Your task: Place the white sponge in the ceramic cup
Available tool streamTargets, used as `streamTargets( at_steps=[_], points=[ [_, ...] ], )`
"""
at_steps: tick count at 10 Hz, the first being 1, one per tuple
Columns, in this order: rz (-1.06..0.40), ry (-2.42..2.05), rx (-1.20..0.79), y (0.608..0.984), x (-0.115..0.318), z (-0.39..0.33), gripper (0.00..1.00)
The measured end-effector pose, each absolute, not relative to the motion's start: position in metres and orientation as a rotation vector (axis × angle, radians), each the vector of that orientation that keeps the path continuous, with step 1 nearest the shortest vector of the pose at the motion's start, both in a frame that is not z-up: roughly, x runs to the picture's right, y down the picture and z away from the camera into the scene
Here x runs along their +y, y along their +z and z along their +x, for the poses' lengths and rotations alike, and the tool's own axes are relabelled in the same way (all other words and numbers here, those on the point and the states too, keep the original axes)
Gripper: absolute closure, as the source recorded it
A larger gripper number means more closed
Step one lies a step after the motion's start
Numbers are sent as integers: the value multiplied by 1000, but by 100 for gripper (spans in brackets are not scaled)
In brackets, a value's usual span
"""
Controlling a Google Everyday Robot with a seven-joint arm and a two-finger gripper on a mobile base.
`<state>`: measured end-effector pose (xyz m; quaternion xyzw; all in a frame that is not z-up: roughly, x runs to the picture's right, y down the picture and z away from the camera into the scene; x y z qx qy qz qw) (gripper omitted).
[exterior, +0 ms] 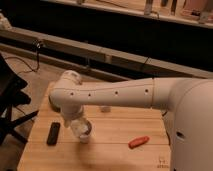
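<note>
Lower left of frame: gripper directly over the ceramic cup on the wooden table. White sponge not discernible; possibly at the cup mouth. Placement looks near-complete, release unconfirmed. Black remote just left.

I can read no text, label or number anywhere. There is a small dark mark at the near right corner of the wooden table, perhaps a logo or stamp, but I cannot make out any letters. My gripper hangs over the ceramic cup left of the table's middle, and neither shows any writing.
</note>
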<state>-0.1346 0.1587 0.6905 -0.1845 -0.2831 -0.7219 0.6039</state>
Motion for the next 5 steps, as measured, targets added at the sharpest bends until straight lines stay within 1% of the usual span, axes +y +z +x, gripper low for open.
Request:
streamTargets(
  at_steps=[1,2,3,5],
  points=[
    [-433,-1666,-656,692,159,-131,82],
    [-439,-1660,-658,693,159,-129,69],
    [-442,-1656,-661,694,160,-129,60],
    [-447,-1648,-660,696,160,-126,37]
  ],
)
